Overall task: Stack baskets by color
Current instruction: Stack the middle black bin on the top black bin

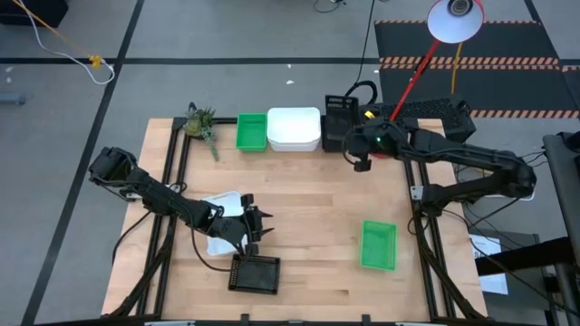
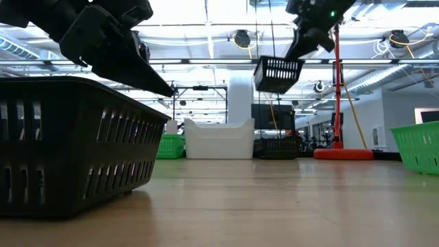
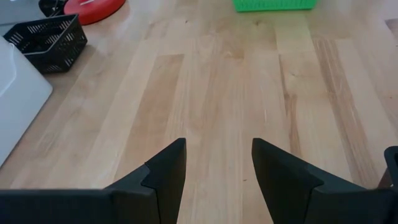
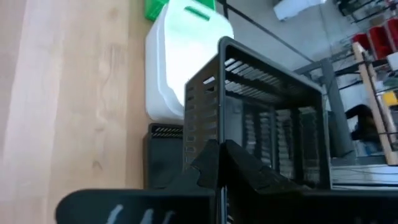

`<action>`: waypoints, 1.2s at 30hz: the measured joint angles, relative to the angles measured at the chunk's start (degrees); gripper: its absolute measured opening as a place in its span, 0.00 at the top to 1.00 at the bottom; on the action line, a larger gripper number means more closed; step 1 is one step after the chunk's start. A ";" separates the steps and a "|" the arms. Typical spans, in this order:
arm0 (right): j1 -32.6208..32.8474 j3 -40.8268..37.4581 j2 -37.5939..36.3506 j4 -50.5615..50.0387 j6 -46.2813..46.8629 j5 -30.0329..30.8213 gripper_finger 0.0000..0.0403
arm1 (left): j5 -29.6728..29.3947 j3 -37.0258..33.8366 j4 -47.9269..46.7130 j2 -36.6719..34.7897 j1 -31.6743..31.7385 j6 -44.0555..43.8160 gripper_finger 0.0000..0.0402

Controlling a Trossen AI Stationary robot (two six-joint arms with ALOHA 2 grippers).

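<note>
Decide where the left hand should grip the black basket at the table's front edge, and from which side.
Grip a long rim wall of the black basket from above: it sits upright, mouth open, and the open left hand hovers just behind it.

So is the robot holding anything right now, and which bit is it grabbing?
Yes. The right tool holds a black basket in the air, pinching its rim. The left tool is open, holding nothing.

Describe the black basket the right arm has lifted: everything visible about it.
The lifted black basket is a small rectangular bin of dark plastic with slotted sides. It hangs tilted in the air, clear of the table, above another black basket at the table's far edge, beside the white basket. The right pincer is shut on its rim and nothing else touches it. It looks empty in the right wrist view.
</note>
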 joint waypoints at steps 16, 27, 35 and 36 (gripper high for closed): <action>-10.26 -12.79 -0.03 13.46 -5.97 -10.49 0.99 | 0.02 0.00 -0.08 0.00 0.33 0.39 0.54; -13.83 -19.55 -0.03 21.54 -5.72 -16.52 0.99 | 0.01 0.00 -0.05 0.00 0.90 0.35 0.54; -14.84 -23.49 -0.03 26.12 -5.66 -17.65 0.99 | 0.02 -0.02 -0.07 0.00 1.07 0.24 0.54; -14.96 -24.15 -0.03 27.45 -5.68 -17.65 0.99 | 0.02 -0.02 -0.04 0.00 1.07 0.17 0.54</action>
